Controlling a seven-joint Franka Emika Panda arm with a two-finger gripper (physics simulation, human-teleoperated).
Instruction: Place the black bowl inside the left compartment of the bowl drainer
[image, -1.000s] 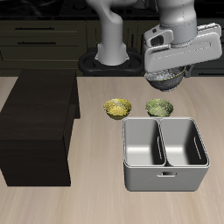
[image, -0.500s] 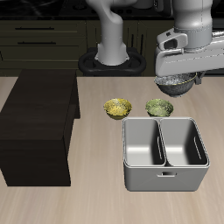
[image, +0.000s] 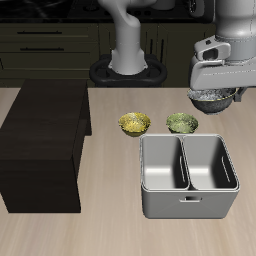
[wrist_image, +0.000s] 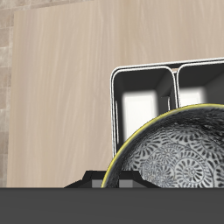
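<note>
- Dark kitchen cabinets line the back of a pale wooden desk (image: 110, 235), where a large black block (image: 45, 145) fills the left of the frame.
- At the upper right of the exterior frame, the pincer (image: 216, 96) hangs above the desk, clamped on the black bowl (image: 214, 98), which is carried clear of everything below.
- Below and in front of it sits the bowl drainer (image: 190, 178), a grey two-well tub, both wells bare; two small yellow-green bowls (image: 135, 123) rest just behind its back rim.
- From the wrist camera, the black bowl (wrist_image: 175, 153) shows a patterned inside and a yellow-green rim edge, overlapping the bowl drainer (wrist_image: 144, 83) beneath.
- Judgement: the carry is well along, the release not yet made.
- To finish cleanly, bring the bowl forward until it is centred over the left compartment, keep it level, clear the centre wall and the small bowls, lower into the well, then let go.
</note>
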